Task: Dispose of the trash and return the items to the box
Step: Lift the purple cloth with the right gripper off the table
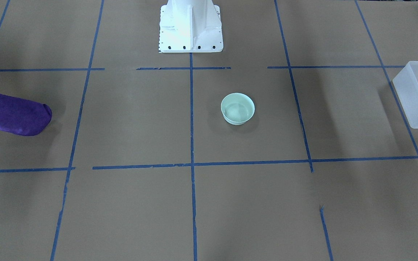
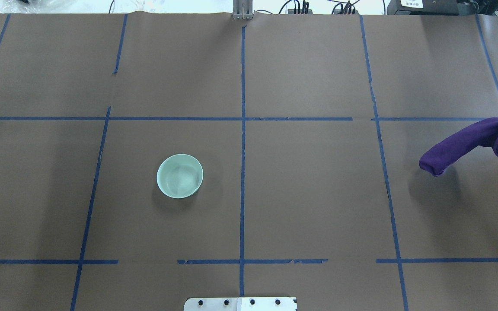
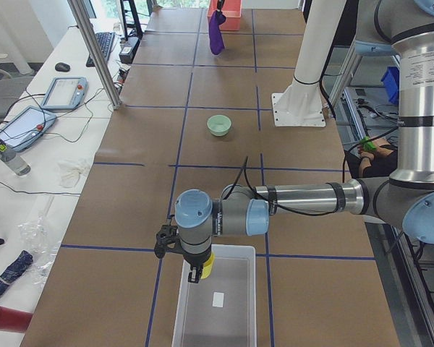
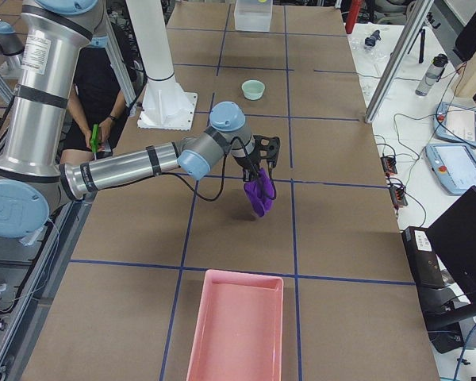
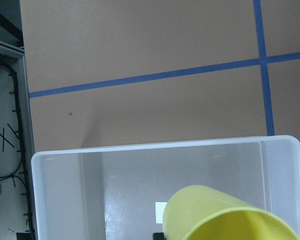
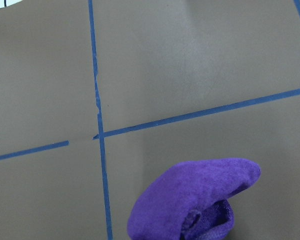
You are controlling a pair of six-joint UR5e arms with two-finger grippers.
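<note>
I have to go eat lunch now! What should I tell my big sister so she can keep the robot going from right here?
Left gripper: shut on the yellow cup, held over the open box, not yet let go.
Right gripper: shut on the purple cloth, which hangs above the table, short of the pink tray.
Mint bowl: upright and empty mid-table, no gripper near it.
Done: nothing is put away yet.
Left to do: drop the cup in the box, probably put the cloth in the pink tray, then bring the bowl to the box.
</note>
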